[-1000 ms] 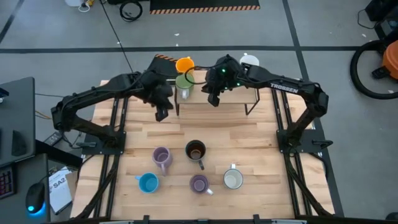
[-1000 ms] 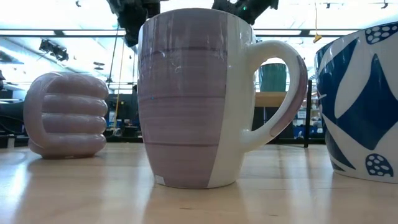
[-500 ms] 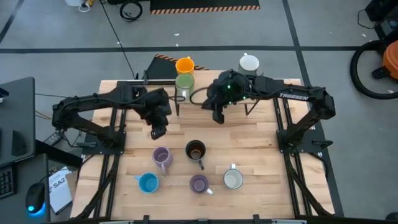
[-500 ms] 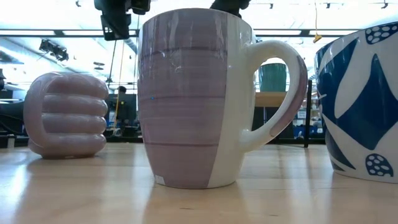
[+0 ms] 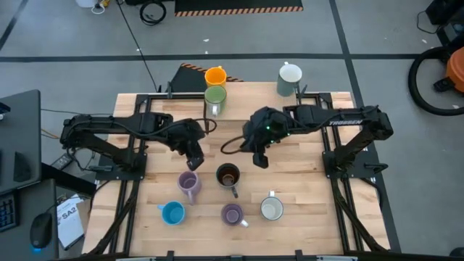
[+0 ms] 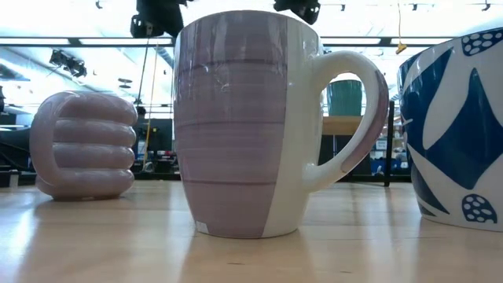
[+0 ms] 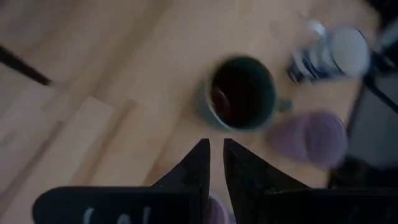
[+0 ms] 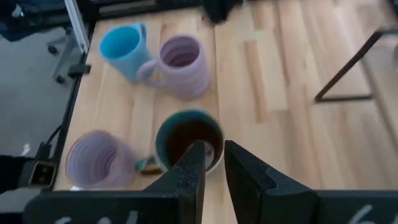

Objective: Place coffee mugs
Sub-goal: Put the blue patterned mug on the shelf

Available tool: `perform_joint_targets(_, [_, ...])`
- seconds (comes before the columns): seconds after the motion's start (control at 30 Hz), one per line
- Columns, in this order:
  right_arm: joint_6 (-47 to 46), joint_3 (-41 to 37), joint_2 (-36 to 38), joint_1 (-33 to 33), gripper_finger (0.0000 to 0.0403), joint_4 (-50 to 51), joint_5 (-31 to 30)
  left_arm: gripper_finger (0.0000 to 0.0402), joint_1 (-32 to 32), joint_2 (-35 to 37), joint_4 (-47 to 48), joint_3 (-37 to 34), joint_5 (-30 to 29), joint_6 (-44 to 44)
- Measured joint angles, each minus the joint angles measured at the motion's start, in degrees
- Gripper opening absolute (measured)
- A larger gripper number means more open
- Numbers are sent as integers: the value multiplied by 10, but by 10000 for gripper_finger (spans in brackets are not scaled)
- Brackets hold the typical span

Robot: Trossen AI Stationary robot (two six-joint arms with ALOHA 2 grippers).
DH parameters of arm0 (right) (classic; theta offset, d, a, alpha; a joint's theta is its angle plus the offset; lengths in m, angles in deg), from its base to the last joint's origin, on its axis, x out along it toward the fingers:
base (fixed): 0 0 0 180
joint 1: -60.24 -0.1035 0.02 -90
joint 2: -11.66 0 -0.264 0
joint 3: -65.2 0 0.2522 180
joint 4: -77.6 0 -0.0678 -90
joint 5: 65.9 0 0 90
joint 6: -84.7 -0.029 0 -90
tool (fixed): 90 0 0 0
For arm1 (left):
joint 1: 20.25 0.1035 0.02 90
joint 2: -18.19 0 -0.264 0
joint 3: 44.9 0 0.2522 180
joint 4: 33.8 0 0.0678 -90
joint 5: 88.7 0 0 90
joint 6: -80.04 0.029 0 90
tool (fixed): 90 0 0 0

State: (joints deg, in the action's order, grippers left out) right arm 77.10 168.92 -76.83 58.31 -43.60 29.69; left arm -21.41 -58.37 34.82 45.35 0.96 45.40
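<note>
Right end effector (image 5: 261,161) hung over mid-table with its fingers drawn to a narrow slit, holding nothing; the right wrist view put the dark mug (image 8: 188,141) directly beyond the fingertips. Left end effector (image 5: 196,161) was likewise nearly closed and empty, just above the ribbed lilac mug (image 5: 188,183), with the dark mug off to its side.

Five mugs stood on the table (image 5: 304,167) in front: the ribbed lilac, the dark one, a blue mug (image 5: 172,213), a second lilac mug (image 5: 232,214) and a white mug (image 5: 271,209). Orange (image 5: 215,75), green (image 5: 215,96) and another white mug (image 5: 290,75) sat at the far edge.

Judgement: glazed ceramic, rigid, moderately heavy, slick and chip-prone. Pinching the rim wall, one finger inside, or taking the handle looked safest; both end effectors would need to open first.

Both arms reached inward from their side mounts, elbows folded, wrists pitched down towards the table.
</note>
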Motion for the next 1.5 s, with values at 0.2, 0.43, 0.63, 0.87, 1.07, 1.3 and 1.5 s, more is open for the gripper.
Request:
perform_joint_targets(0.2, [-41,0,-1,-22,73,23,0,50,-1,0,-16,0,-160,-120])
perform_joint_targets(0.43, [-78,0,-3,-57,96,20,-13,50,6,0,-15,0,-190,-71])
perform_joint_targets(0.63, [-119,-15,-5,-71,125,-19,-73,50,43,0,1,0,7,65])
perform_joint_targets(0.87, [-192,-16,-5,-71,139,-34,-120,50,31,0,77,0,139,190])
perform_joint_targets(1.07, [-294,-16,-5,-87,139,-9,-120,50,14,0,107,0,74,253])
perform_joint_targets(1.3, [-346,-18,-5,-142,139,66,-119,50,12,0,106,0,15,275])
perform_joint_targets(1.5, [-388,-37,-5,-202,139,62,-91,50,20,1,107,0,5,279])
